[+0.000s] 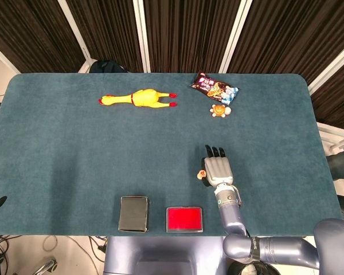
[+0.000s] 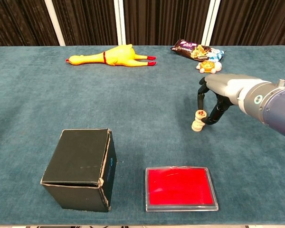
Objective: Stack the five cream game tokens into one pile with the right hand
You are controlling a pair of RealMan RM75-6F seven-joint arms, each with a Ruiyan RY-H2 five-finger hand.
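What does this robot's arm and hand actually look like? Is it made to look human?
Only partly. The right hand has a pale silvery-grey back and black fingers, shaped roughly like a person's. The right arm is a smooth, rounded grey-blue tube with a small teal ring marking near the wrist. No sleeve shows, but a thin cable loops along the wrist. The left arm is out of view.

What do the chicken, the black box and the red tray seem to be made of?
Chicken: probably rubber or soft vinyl, smooth glossy yellow skin.
Black box: likely cardboard, matte, with scuffed pale edges and a flap seam.
Red tray: apparently plastic, with a clear glossy rim around a red inside.
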